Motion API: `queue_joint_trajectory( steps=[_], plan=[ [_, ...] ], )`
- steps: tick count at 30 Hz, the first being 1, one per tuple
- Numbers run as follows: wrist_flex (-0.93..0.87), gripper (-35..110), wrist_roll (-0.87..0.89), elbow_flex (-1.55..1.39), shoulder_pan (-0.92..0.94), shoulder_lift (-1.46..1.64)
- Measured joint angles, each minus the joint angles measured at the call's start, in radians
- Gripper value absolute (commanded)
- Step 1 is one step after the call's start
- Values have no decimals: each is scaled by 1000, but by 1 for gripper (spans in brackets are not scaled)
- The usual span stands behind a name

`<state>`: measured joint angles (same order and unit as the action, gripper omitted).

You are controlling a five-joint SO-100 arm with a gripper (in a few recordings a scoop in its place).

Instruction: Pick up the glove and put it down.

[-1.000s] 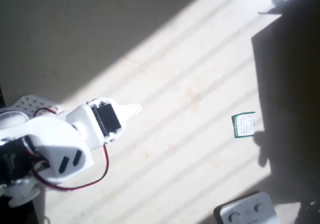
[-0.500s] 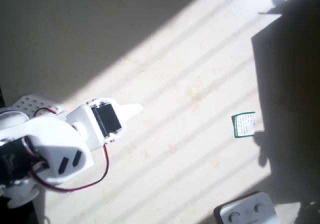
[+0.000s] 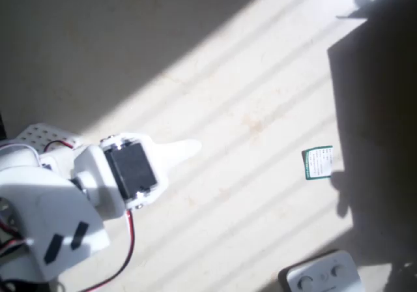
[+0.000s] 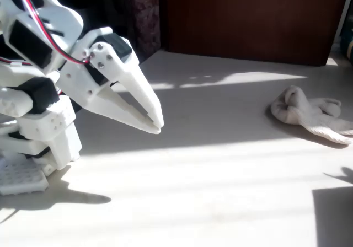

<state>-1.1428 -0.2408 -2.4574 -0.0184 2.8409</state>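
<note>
Fixed view is showing the pincer [image 4: 156, 123] hanging above the table [image 4: 182, 197] with its tips pressed together, holding nothing; the glove [image 4: 309, 114] is lying crumpled well apart toward the right, long axis running left-right.

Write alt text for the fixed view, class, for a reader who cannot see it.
A white robot arm's hand, its two pointed fingers closed together, hangs above a pale sunlit table at the left. A crumpled cream glove lies on the table at the far right, well apart from the hand, in front of a dark wooden wall.
</note>
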Motion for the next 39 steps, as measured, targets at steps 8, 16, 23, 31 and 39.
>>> queue_joint_trajectory(
  steps=[8,16,23,31,39],
  plan=[
    [0,0,2,531,-31,-543],
    [3,0,0,982,-206,-1019],
    [3,0,0,1342,-341,-1417],
    [3,0,0,1697,-428,-1829],
    [3,0,0,1891,-466,-2105]
  ],
)
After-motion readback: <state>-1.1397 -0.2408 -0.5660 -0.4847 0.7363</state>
